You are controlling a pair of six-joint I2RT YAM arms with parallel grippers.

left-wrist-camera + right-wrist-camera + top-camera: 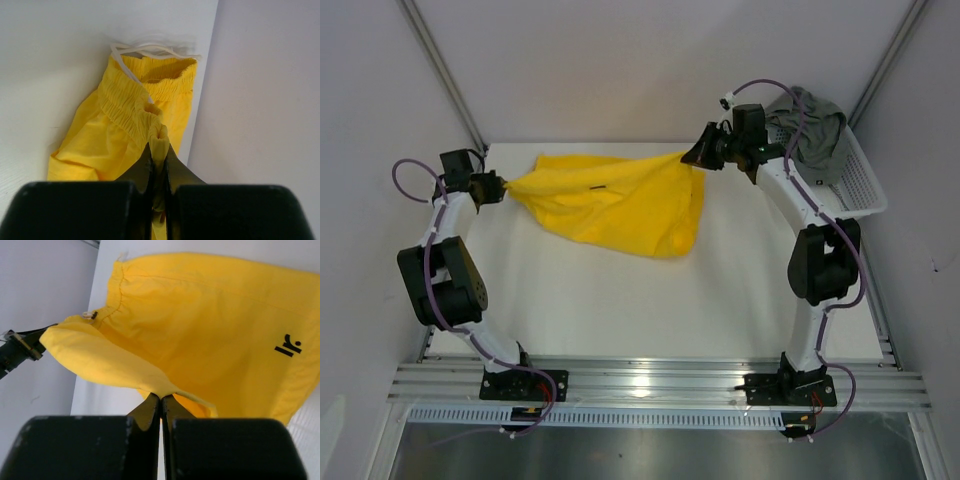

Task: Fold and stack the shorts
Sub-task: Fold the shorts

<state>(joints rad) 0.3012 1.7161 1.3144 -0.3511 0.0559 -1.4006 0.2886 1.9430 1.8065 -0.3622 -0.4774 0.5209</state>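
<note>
Folding step, by my reading. Top view: the yellow shorts hang strung between the left gripper and the right gripper toward the far side of the table. The cloth sags in a loose, rumpled triangle whose lower part appears to rest on the surface, and no fold is made yet. The grey-green shorts lie heaped in the white mesh basket at far right, untouched. Left wrist view: jaws pressed together on a bunch of the gathered, ribbed elastic waistband; a white drawstring loops at its far end. Right wrist view: jaws pinching a thin edge of smooth, matte fabric, the dark logo off to the right. The next move likely calls for lowering both ends evenly, keeping the cloth taut so it lies flat once folded.
</note>
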